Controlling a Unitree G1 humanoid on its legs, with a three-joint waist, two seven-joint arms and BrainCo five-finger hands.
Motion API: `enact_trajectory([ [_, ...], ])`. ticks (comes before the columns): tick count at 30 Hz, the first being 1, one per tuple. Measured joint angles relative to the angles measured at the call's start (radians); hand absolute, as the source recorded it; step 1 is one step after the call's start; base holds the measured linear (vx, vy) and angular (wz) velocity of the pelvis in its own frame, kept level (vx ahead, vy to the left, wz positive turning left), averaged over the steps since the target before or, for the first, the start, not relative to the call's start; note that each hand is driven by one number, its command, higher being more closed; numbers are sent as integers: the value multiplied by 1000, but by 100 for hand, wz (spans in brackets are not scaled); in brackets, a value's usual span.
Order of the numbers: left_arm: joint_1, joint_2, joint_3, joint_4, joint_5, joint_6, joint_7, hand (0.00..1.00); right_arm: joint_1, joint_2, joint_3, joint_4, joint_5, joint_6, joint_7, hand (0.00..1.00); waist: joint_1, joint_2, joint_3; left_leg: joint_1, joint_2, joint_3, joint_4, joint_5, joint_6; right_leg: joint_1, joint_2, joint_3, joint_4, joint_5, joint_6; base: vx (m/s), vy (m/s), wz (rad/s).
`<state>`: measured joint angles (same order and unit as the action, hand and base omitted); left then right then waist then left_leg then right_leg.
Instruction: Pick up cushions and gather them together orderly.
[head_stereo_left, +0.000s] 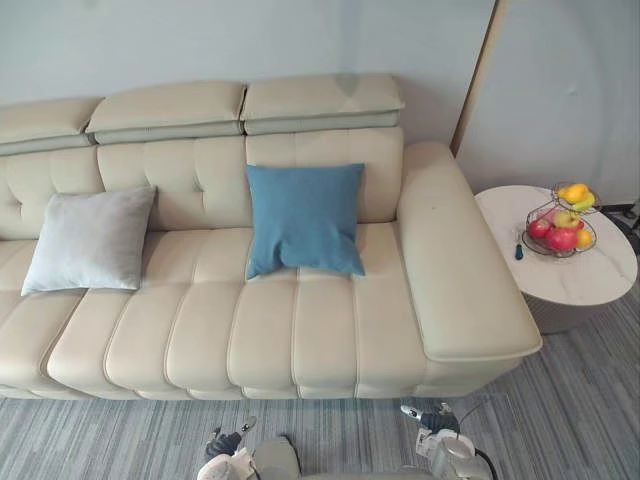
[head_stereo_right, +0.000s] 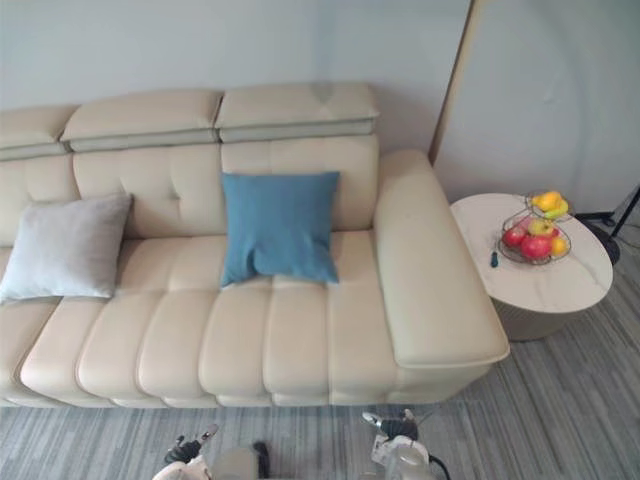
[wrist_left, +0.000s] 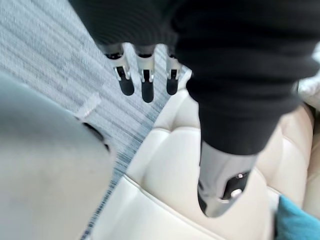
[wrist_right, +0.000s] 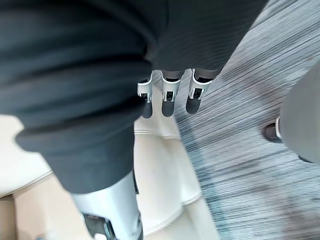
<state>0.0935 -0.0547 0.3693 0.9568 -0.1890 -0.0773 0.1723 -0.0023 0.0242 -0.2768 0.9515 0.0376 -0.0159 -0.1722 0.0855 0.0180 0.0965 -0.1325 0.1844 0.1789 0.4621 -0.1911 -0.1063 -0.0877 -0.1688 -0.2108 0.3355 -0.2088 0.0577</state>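
A blue cushion (head_stereo_left: 305, 218) leans upright against the backrest of a cream sofa (head_stereo_left: 300, 335), right of its middle. A light grey cushion (head_stereo_left: 90, 240) leans on the backrest further left, well apart from the blue one. My left hand (head_stereo_left: 226, 444) hangs low in front of the sofa's front edge, over the carpet. Its fingers (wrist_left: 146, 85) are straight and hold nothing. A corner of the blue cushion (wrist_left: 296, 223) appears past its thumb. My right hand (head_stereo_left: 432, 420) hangs low near the sofa's right front corner, its fingers (wrist_right: 168, 100) straight and empty.
The sofa's wide right armrest (head_stereo_left: 455, 270) runs forward beside the blue cushion. A round white side table (head_stereo_left: 590, 275) right of it carries a wire basket of fruit (head_stereo_left: 562, 225). Grey striped carpet (head_stereo_left: 560, 420) lies in front.
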Motion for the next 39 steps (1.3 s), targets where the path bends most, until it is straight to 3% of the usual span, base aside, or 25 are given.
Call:
enact_trajectory([
  [2, 18, 3, 6, 10, 2, 6, -4, 0, 2, 7, -34, 21, -2, 9, 6, 0, -2, 4, -20, 55, -22, 18, -136, -18, -3, 9, 12, 23, -62, 44, 33, -42, 203, -20],
  [5, 28, 42, 3, 18, 25, 21, -6, 0, 10, 42, -70, 56, -17, 26, 19, 0, -22, -46, -55, 97, -97, 28, -305, 70, 30, 40, -22, 35, -205, 137, 41, -12, 189, -1],
  [9, 34, 42, -14, 34, 49, 26, -15, 0, 36, 35, -112, 55, -39, 26, 19, 0, -28, -34, -58, 139, -139, 20, -381, 103, 51, 80, -40, 55, -256, 164, 44, -61, 107, 11],
  [12, 36, 37, -18, 37, 54, 27, -24, 0, 38, 28, -114, 55, -39, 26, 25, 0, -28, -31, -66, 175, -150, 16, -435, 136, 49, 87, -37, 55, -264, 167, 51, -22, 12, 3],
  [13, 36, 36, -18, 38, 61, 28, -24, 0, 38, 25, -115, 55, -39, 26, 26, 0, -28, -27, -67, 184, -148, 15, -450, 144, 47, 90, -32, 55, -270, 168, 52, 0, 0, 0],
  [14, 19, 44, -6, 70, 81, 38, -44, 0, 36, 5, -135, 89, -40, 35, 43, 0, -30, -41, -63, 257, -142, -1, -523, 162, 41, 145, -11, 56, -301, 166, 50, 0, 0, 0],
  [30, 12, 46, -7, 74, 81, 46, -52, 0, 44, 2, -153, 89, 10, 40, 43, 0, -38, -39, -53, 278, -139, 18, -527, 158, 37, 156, -9, 65, -305, 171, 56, -1, 0, -2],
  [34, 7, 48, -8, 76, 81, 48, -60, 0, 45, 4, -153, 88, 45, 43, 43, 0, -37, -38, -39, 296, -119, 90, -490, 120, 24, 149, 12, 135, -305, 178, 52, -27, 2, -68],
  [39, -10, 49, -11, 78, 102, 59, -67, 0, 39, 5, -151, 61, 50, 43, 43, 0, -40, -28, -33, 291, -50, 350, -399, 37, -12, 25, 100, 329, -313, 248, 25, 6, -18, -140],
])
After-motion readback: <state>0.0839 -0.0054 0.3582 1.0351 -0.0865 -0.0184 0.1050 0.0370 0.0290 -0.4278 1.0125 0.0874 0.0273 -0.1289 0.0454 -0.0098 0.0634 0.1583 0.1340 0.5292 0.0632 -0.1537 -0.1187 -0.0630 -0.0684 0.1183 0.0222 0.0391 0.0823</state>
